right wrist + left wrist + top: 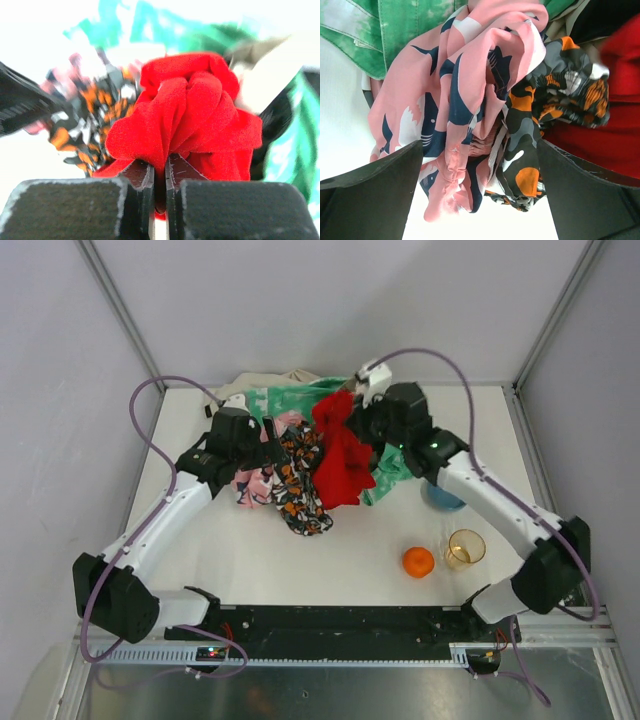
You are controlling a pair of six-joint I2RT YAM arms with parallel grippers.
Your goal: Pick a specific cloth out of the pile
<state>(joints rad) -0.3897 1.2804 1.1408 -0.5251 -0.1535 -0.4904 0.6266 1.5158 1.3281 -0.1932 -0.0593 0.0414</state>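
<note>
Right wrist: plain bright red fabric cloth [187,112] clamped in right gripper [159,174], draping below it.
Left gripper [480,155]: fingers apart, astride heaped mixed-fabric pile [470,95].

plain red cloth [341,462], green-and-white mottled fabric [292,399], pink shark-print fabric [420,75], black-and-orange print fabric [301,496]

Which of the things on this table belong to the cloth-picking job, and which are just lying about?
Job: plain bright red cloth, pinched by right gripper; heap of mixed patterned fabrics; left gripper, open at the heap.
Lying about: small orange sphere; clear amber cup; blue item, partly hidden.
</note>
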